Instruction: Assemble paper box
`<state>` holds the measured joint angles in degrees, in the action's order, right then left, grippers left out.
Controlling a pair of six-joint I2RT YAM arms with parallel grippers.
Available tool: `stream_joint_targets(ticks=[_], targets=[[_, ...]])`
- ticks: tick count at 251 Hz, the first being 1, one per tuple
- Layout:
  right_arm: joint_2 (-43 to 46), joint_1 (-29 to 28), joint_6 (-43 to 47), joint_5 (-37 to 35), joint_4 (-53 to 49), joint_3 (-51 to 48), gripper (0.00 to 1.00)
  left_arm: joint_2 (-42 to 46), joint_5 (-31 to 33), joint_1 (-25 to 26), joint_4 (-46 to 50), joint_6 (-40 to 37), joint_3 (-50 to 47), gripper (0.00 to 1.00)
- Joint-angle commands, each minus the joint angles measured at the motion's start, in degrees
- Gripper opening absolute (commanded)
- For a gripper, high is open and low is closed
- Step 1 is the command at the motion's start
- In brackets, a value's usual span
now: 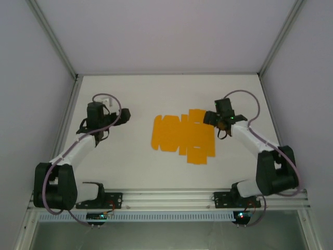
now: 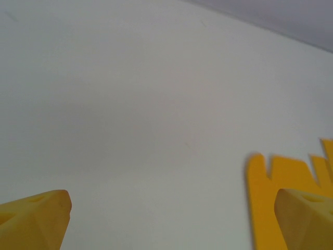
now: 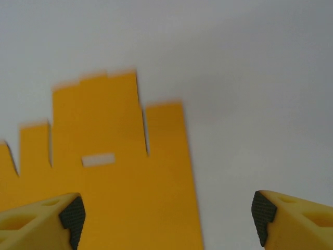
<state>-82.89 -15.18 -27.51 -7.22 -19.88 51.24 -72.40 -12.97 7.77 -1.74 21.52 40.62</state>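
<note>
The flat orange-yellow die-cut card sheet (image 1: 182,138) lies unfolded near the middle of the white bench (image 1: 156,94), with every flap flat. I judge that no fold is made yet, so the whole assembly is left to do. My right tool (image 3: 167,213) hovers over the sheet's right edge, spread wide and empty. My left tool (image 2: 171,208), also spread and empty, is beside the left edge, not touching.

The paper box (image 3: 156,182) runs off the right wrist view's left and bottom edges, its outline blurred.
</note>
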Motion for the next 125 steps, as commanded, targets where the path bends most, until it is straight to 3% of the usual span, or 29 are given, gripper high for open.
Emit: stream_joint_targets(ticks=[1, 54, 125], targets=[[-5.7, -1.7, -2.9, 5.4, -10.2, 1.6, 0.79, -2.8, -10.1, 2.8, 5.8, 5.1, 0.4, 0.99], [-15.0, -4.5, 0.5, 6.1, -10.6, 6.3, 0.67, -15.2, -22.2, 7.0, 2.7, 8.5, 4.5, 0.98], [-19.3, -5.7, -0.3, 6.9, -9.3, 6.3, 0.62, -28.8, -29.0, 10.3, 4.3, 8.6, 11.8, 0.86]])
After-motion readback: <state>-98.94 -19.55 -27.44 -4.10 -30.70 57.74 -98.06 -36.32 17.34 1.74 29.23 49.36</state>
